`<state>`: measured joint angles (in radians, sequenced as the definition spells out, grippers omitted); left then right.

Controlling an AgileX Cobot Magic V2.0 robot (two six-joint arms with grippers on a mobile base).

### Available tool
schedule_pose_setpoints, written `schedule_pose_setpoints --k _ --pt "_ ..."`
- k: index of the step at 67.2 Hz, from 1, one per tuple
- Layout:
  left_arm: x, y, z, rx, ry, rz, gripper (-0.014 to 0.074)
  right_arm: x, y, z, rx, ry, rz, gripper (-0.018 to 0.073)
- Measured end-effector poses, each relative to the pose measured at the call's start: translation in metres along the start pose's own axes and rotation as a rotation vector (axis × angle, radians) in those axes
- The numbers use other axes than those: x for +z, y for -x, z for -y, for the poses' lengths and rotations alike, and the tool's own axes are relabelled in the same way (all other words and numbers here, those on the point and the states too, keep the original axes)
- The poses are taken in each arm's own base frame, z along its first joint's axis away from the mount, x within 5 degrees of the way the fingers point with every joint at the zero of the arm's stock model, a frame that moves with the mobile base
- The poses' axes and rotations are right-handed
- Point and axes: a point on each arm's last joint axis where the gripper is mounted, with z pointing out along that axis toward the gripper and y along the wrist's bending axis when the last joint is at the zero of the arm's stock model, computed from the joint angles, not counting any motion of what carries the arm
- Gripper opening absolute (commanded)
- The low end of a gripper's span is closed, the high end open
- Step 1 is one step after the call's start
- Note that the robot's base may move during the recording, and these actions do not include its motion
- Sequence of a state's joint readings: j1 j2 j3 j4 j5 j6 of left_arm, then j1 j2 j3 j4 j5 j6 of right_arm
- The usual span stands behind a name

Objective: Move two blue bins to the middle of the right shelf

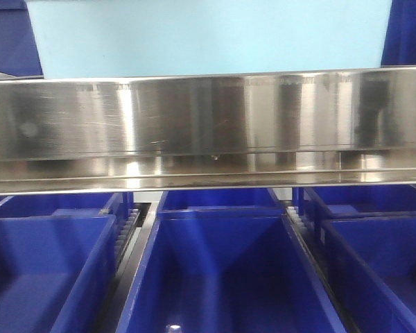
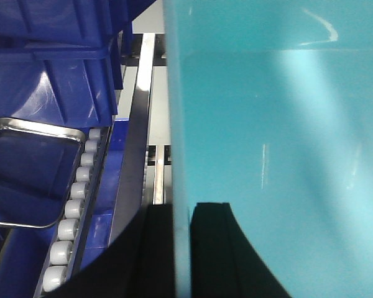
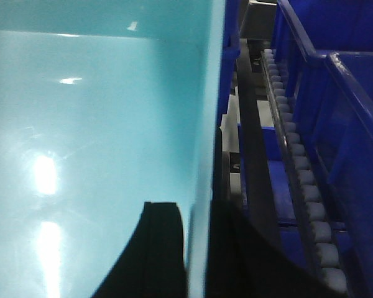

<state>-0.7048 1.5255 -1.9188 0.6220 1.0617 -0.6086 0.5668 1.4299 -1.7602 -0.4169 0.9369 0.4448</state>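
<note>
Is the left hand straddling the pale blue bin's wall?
Yes, the left hand's dark fingers flank the pale blue bin wall.

In the left wrist view, my left jaws show as two matte black fingers coming up from the 6 o'clock edge. The finger toward 7 o'clock (image 2: 152, 257) has a flat, squared tip and an outer flank that widens in a long curve toward the lower corner. The finger toward 5 o'clock (image 2: 221, 251) mirrors it, and their facing sides are straight. My right jaws, in the right wrist view, are built the same way: a black, square-tipped finger at 7 o'clock (image 3: 155, 254) and a broader black one at 5 o'clock (image 3: 248, 267), whose tip is lost in shadow.
</note>
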Motion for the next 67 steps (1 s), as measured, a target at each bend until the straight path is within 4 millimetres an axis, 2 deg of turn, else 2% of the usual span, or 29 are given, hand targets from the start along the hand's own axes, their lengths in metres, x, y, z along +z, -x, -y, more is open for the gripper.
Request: schedule_pose_setpoints --k 33,40,47,54,67 --pt "0.000 0.000 0.001 -0.001 -0.006 0.005 -0.0111 0.000 0.000 0.000 0.023 -0.001 -0.002 -0.0162" --pt "0.002 0.000 0.002 0.001 -0.017 0.011 -0.0111 0.006 -0.005 -0.001 0.033 -0.004 0.002 -0.0162" --pt "0.010 -0.006 0.005 0.004 -0.028 0.019 -0.0111 0.019 -0.017 -0.001 0.040 -0.018 -0.005 -0.0162" --pt "0.023 -0.020 0.009 0.016 -0.021 0.000 -0.0111 0.031 -0.029 -0.001 0.035 -0.037 -0.015 -0.0162" --pt "0.045 -0.042 0.014 0.009 -0.021 0.008 -0.0111 0.044 -0.042 0.000 0.013 -0.073 0.009 -0.0162"
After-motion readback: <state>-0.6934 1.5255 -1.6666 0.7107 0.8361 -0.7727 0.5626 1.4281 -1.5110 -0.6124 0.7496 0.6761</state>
